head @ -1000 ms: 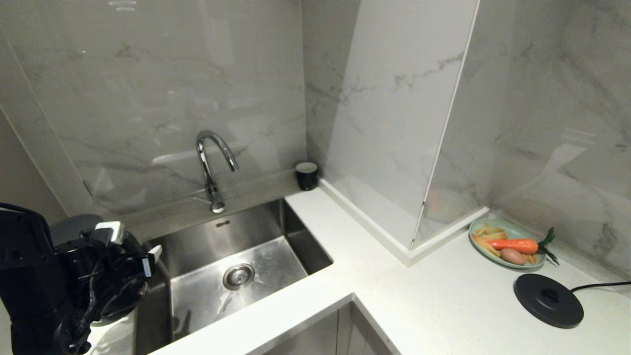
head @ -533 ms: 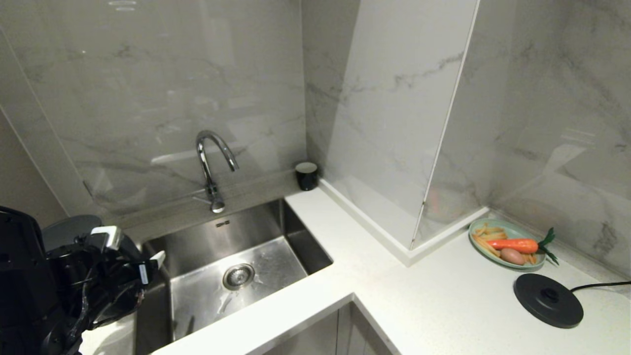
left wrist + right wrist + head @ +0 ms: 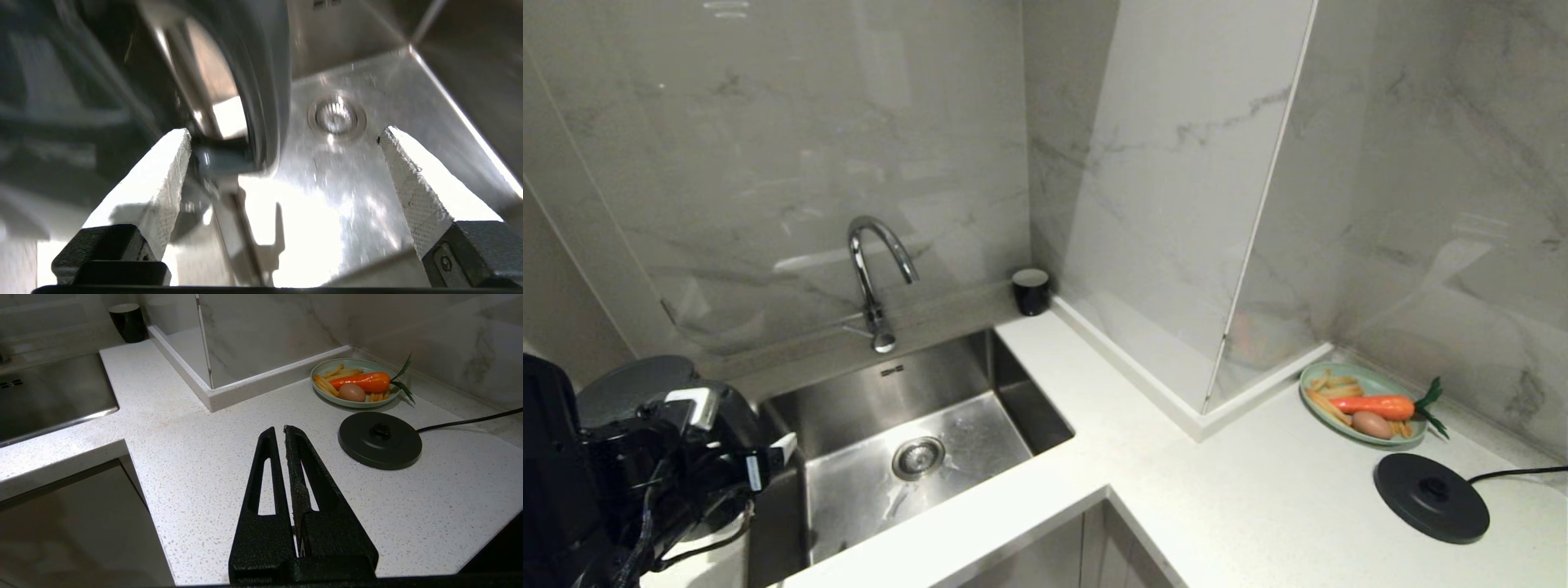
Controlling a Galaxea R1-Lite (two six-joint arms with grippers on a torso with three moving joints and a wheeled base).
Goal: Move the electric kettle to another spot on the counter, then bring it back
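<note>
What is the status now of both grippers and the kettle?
Left gripper open beside the sink, fingers apart. Dark grey domed-lid electric kettle on the white speckled counter, left of the steel sink, not gripped. Right gripper shut, parked.
</note>
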